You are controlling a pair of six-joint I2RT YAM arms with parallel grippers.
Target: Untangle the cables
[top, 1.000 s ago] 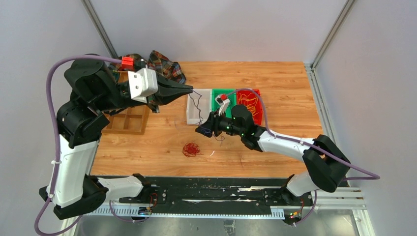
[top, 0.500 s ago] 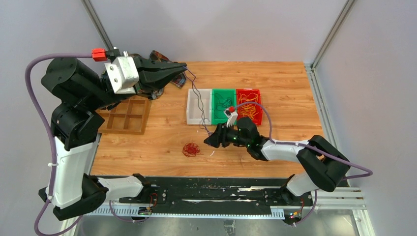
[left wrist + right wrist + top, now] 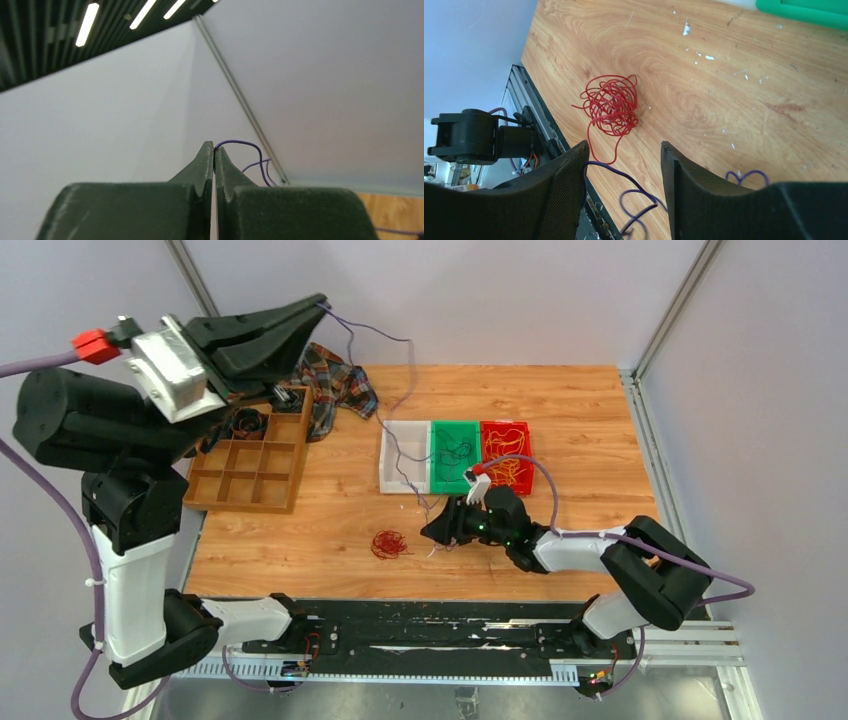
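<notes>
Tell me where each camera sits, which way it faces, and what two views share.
Top external: above and behind the robot, looking down on the wooden table; left arm and right arm show.
Left wrist: on the raised left gripper, facing grey walls; its shut jaws pinch a thin purple cable.
Right wrist: on the open right gripper, facing the tangled red wire ball on the table.
Shared: top and right wrist show that ball.

Three shallow plastic trays stand in one row: one white tray (image 3: 388, 478), one green tray (image 3: 436, 455), one red tray (image 3: 525, 440). Left of that row I count one wooden compartment box (image 3: 240, 478) and one plaid cloth (image 3: 335, 390). In front of the row lies one red wire tangle (image 3: 388, 543), and one thin purple wire (image 3: 239, 142) runs across the row.
</notes>
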